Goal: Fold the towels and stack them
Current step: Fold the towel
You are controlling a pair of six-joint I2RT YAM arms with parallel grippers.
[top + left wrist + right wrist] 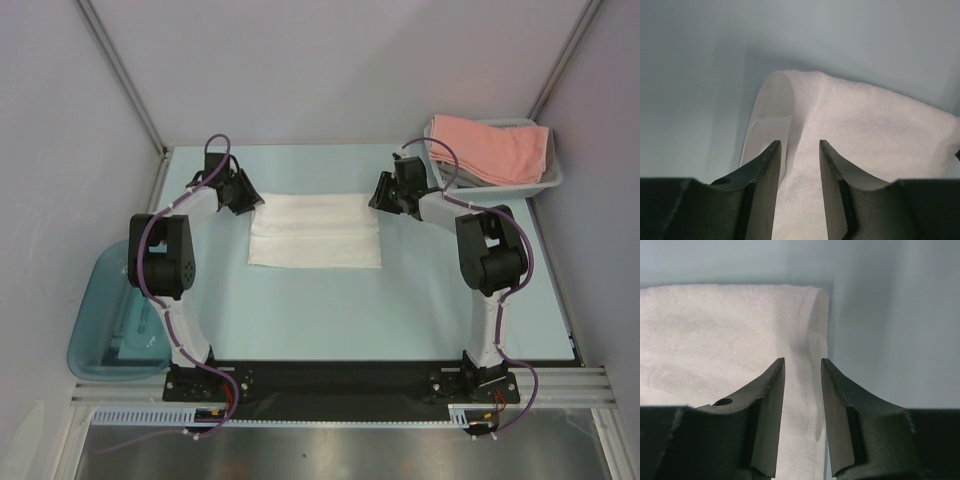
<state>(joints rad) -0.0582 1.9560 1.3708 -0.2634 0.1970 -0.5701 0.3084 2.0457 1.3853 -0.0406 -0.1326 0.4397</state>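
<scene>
At the middle of the table lies one white towel, flat and folded into a band of layers. Its long axis goes from left to right in the view from above. One gripper is at each short end: the left gripper over the far left corner, the right gripper over the far right corner. The cloth therefore lies between the two arms, and each arm is nearest to its own end.

Both wrist views show the fingers apart. There is a clear gap between them, and the rounded fold of the towel is seen through it, just under the tips. I judge that nothing is clamped. The next fold, I think, must bring one short end over the other along this long axis, so the corner under each gripper is the place that matters.

Counted, three towels can be seen: the white one, and a pink towel lying on a grey towel in the basket at the far right. A light blue one I do not find. One teal tub is at the near left.
</scene>
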